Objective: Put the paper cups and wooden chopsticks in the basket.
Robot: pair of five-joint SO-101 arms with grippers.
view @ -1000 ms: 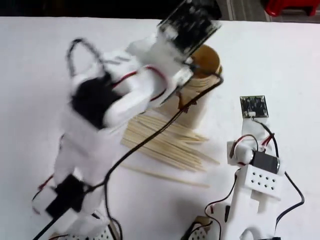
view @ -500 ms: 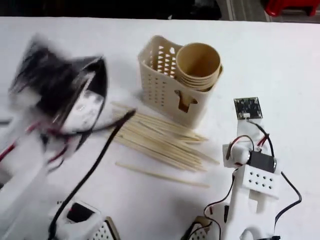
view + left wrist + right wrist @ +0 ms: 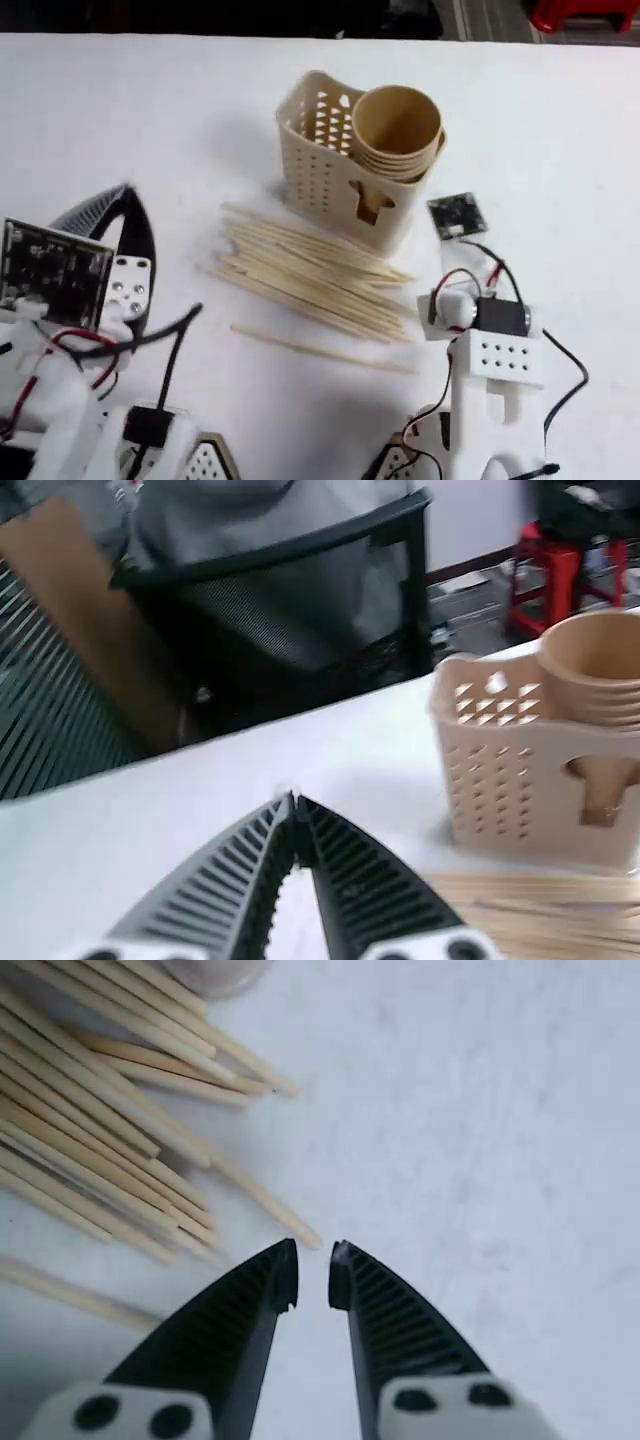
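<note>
Wooden chopsticks (image 3: 315, 280) lie loose on the table (image 3: 150, 120), just beside the basket (image 3: 318, 175) holding your paper cups (image 3: 397, 128). Your right gripper (image 3: 310, 1278) hovers near their tips, narrowly parted and empty. Your left gripper (image 3: 295, 815), off to their other side, is pinched closed.

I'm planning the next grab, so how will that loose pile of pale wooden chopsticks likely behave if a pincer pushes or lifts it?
The pale wooden chopsticks look thin and stiff, so probably light and unbending. They lie loose in a fanned pile on the white table, so a push would likely scatter or roll them.
</note>
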